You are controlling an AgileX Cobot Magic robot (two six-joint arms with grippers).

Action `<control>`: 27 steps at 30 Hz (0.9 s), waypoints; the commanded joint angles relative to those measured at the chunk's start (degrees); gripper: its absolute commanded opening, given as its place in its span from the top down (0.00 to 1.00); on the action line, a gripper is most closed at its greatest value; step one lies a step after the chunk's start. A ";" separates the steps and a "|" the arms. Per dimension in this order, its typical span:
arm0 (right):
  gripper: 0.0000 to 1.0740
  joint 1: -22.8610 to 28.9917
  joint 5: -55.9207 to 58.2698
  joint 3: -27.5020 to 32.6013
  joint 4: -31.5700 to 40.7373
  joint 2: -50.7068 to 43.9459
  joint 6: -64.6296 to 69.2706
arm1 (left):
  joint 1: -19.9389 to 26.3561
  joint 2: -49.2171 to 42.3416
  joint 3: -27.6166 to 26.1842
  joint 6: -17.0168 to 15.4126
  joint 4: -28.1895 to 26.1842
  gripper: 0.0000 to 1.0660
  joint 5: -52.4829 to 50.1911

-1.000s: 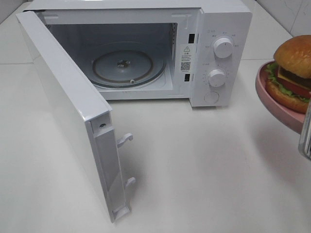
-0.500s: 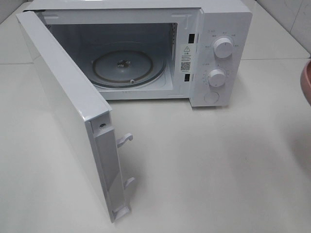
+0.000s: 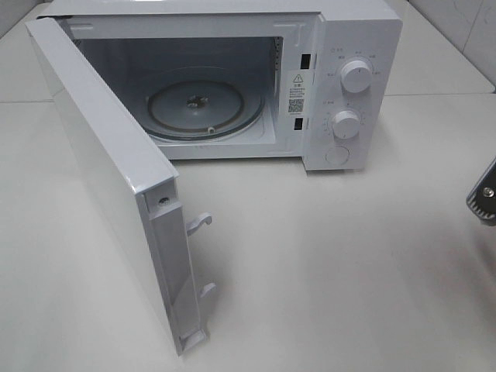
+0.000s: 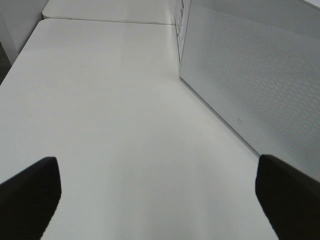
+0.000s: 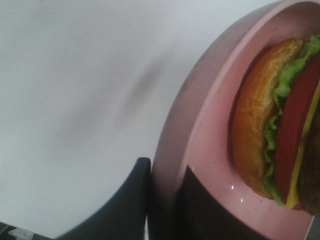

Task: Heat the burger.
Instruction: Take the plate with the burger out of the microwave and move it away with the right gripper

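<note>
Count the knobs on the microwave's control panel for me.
2. The upper knob sits near the top of the panel on the microwave, right of the open cavity; the lower knob is directly below it. A flat round button lies beneath them.

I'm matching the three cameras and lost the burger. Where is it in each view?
Exterior high: not in view; only a bit of the right arm at the right edge.
Left wrist: not in view.
Right wrist: the burger lies at right on the pink plate.
Shared landmark: the white table.

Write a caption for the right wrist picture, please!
Right gripper pinching the pink plate's rim, burger riding on top.
</note>
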 commanded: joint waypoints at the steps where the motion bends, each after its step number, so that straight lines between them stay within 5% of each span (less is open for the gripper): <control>1: 1.00 -0.29 1.60 -0.34 -3.95 4.64 8.19 | 0.23 -0.17 0.00 -0.29 0.11 0.08 -0.11; 19: 0.98 -0.74 4.18 -5.27 -4.76 24.87 35.24 | 0.23 -0.17 0.00 -0.29 0.11 0.08 -0.11; 27: 0.98 -7.05 3.55 -9.91 -4.58 34.26 37.59 | 0.23 -0.17 0.00 -0.29 0.11 0.08 -0.11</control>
